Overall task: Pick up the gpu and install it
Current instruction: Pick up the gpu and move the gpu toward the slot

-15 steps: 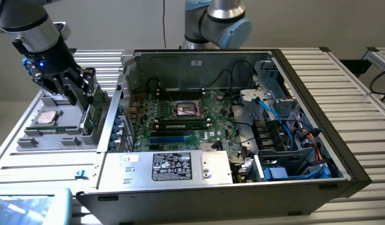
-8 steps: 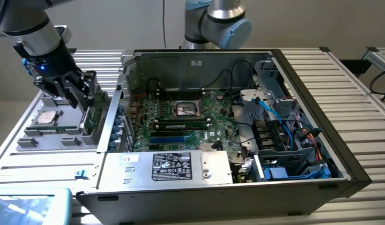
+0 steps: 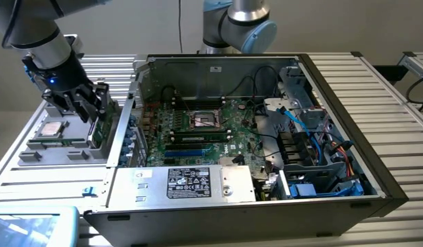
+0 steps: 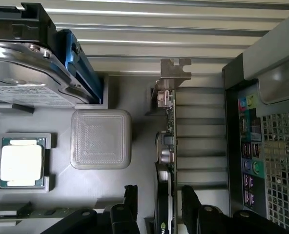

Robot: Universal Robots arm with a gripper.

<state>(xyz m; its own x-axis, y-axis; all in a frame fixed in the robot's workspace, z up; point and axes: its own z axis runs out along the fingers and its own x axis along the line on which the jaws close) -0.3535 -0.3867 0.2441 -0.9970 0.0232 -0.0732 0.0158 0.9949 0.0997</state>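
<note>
Beside the case (image 3: 232,203), the open claw (image 3: 88,105) straddled the gpu (image 3: 100,131).
The gpu (image 4: 170,146) stood on edge in a tray (image 4: 61,195) slot just beside the case's port panel, with its silver bracket (image 4: 175,68) at one end. The claw's (image 4: 159,192) fingers (image 4: 191,200) stood apart, one on each face, with no clear contact. The card looked light, stiff and fragile, probably best pinched across its flat faces near the upper edge, clear of the bracket and connector.

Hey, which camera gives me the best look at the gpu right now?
The wrist view: the gpu stands edge-on, silver bracket clear, between the fingers of the open gripper. In the exterior view the gripper covers much of it, leaving a green strip.
</note>
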